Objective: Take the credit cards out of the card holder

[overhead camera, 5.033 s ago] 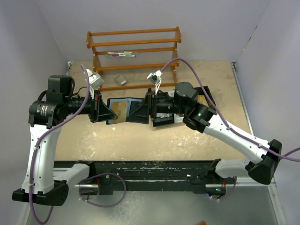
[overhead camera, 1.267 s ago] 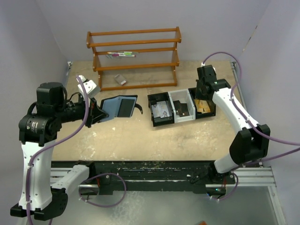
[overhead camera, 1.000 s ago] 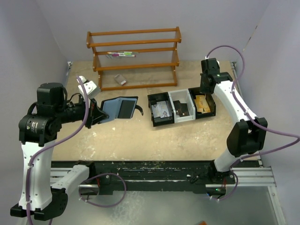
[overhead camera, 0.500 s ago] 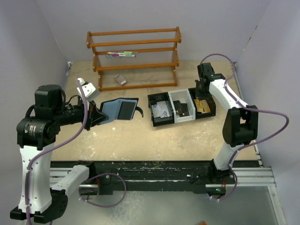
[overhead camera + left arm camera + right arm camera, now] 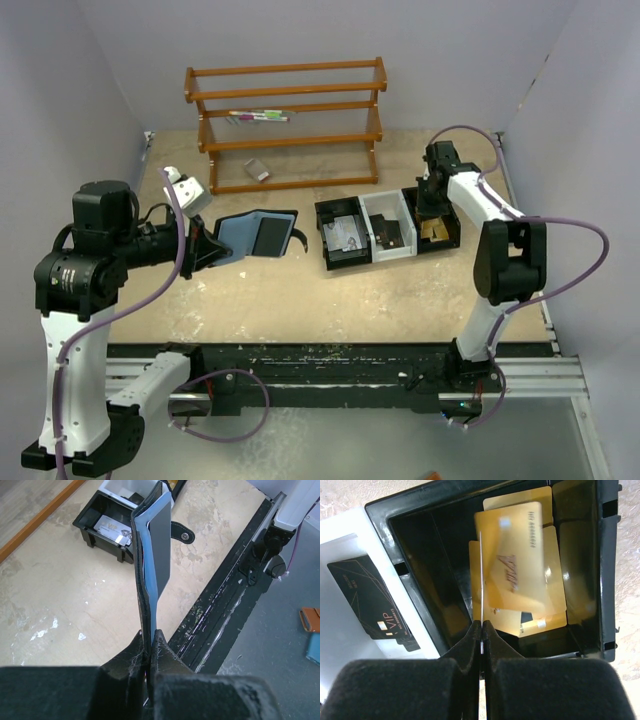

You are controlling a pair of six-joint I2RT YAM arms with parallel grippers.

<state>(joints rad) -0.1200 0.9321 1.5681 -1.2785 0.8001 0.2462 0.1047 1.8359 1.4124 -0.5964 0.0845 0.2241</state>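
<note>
My left gripper [image 5: 205,248] is shut on the near edge of the card holder [image 5: 255,232], a black wallet with blue-grey lining held open above the table. The left wrist view shows the card holder [image 5: 159,545] edge-on, rising from my left gripper [image 5: 150,635]. My right gripper [image 5: 432,205] hangs over the right-hand compartment of the black-and-white tray [image 5: 322,240]. My right gripper [image 5: 481,627] is shut on a thin credit card [image 5: 481,580], seen edge-on as a pale line. Several gold credit cards [image 5: 520,570] lie in the compartment below it.
A wooden rack [image 5: 285,120] stands at the back with pens [image 5: 258,116] on a shelf and a small grey block [image 5: 257,170] under it. A black VIP card [image 5: 370,600] lies in the tray's white middle compartment. A black rail [image 5: 320,365] runs along the near edge.
My right arm has left the card holder and swung to the tray, settling lower over the right-hand compartment in the last second. The left gripper keeps the card holder nearly still.
</note>
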